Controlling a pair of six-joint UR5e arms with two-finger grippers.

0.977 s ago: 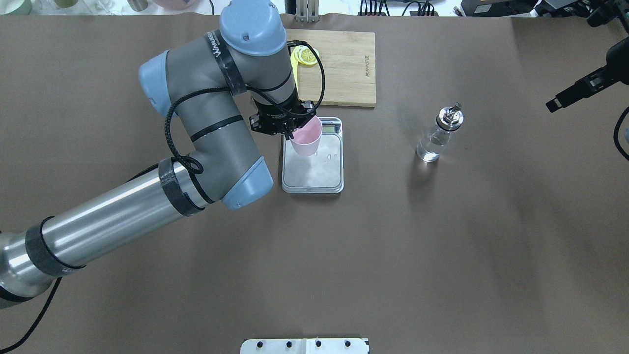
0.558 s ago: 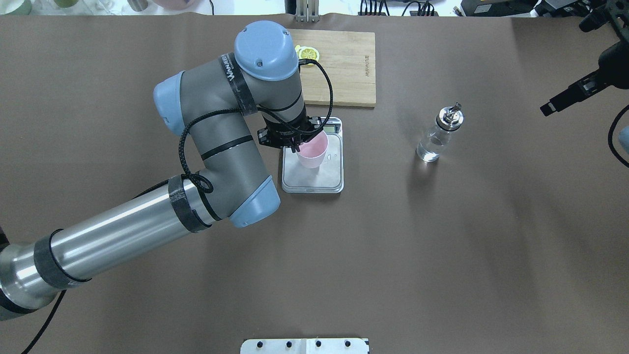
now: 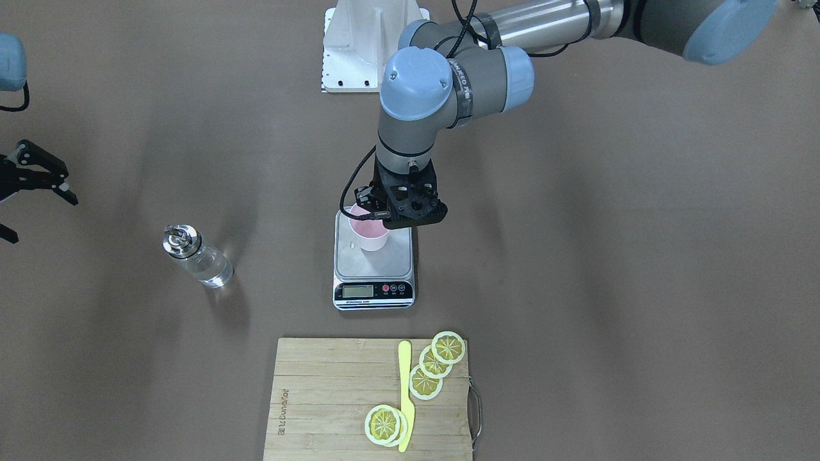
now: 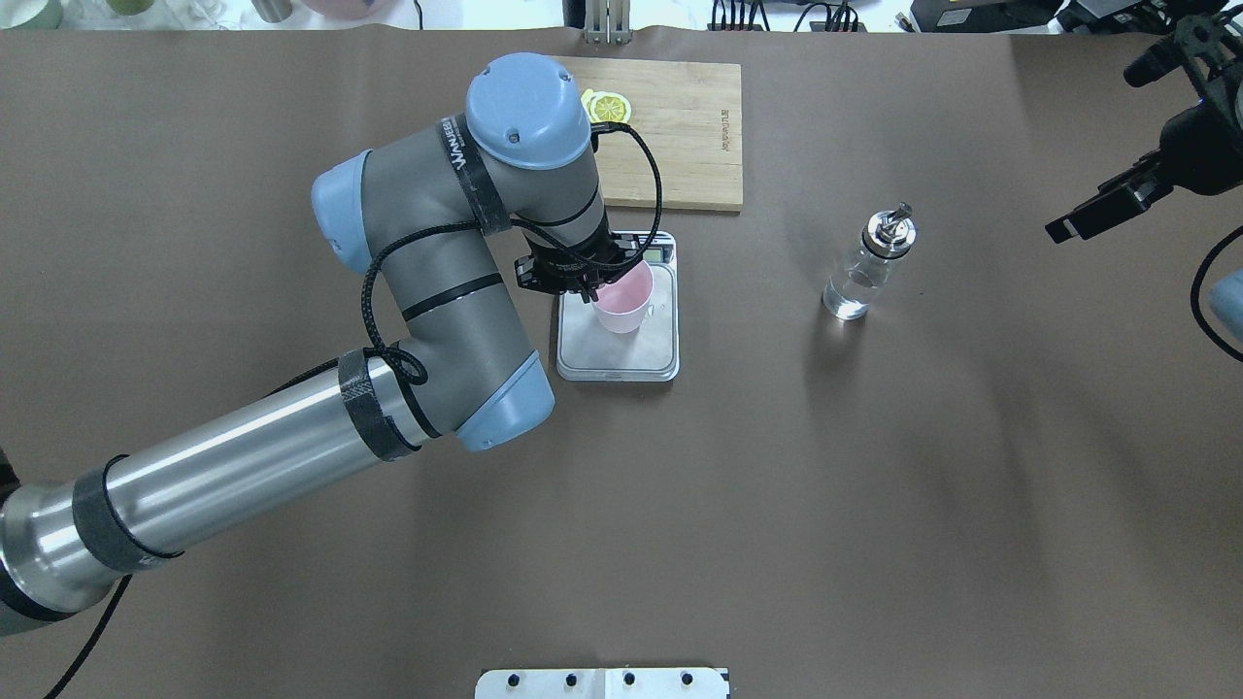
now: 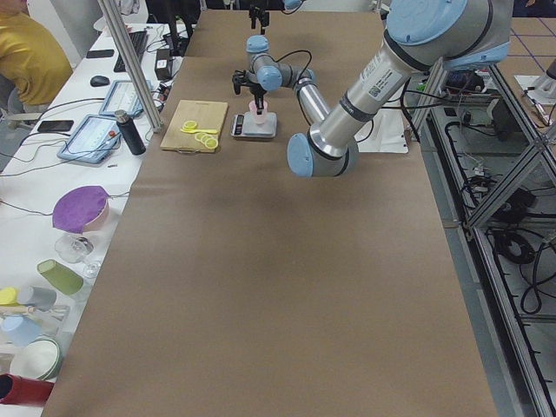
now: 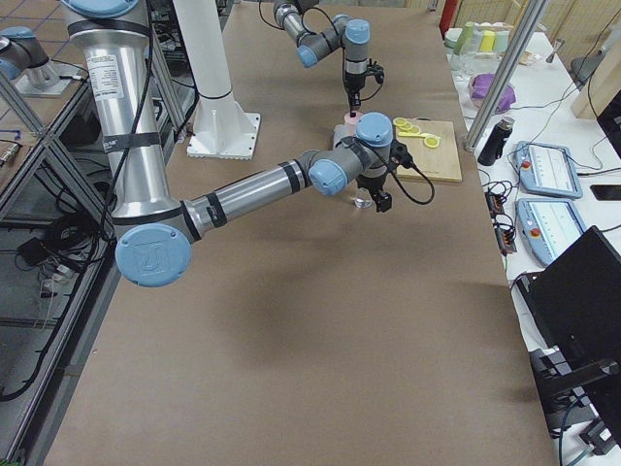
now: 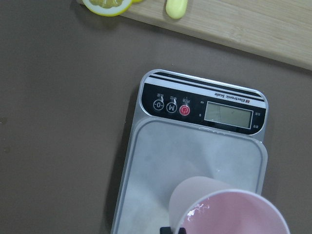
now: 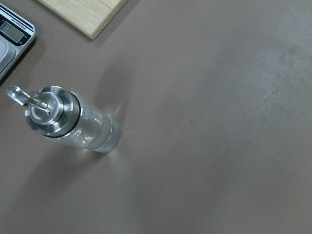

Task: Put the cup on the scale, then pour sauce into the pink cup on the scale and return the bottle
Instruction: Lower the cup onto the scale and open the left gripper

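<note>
My left gripper is shut on the rim of the pale pink cup and holds it upright over the far part of the scale's steel platform. The cup sits low on the scale; I cannot tell whether it touches. The left wrist view shows the cup above the scale. The clear glass bottle with its metal spout stands alone to the right, holding clear sauce. It also shows in the right wrist view. My right gripper hovers open and empty beyond the bottle.
A bamboo cutting board lies behind the scale, carrying lemon slices and a yellow knife. The robot's white base plate is at the near edge. Brown table cover spreads all around.
My left arm has carried the cup rightward and lower, further over the scale's platform. My right arm has drifted inward toward the bottle. The bottle has not moved.
</note>
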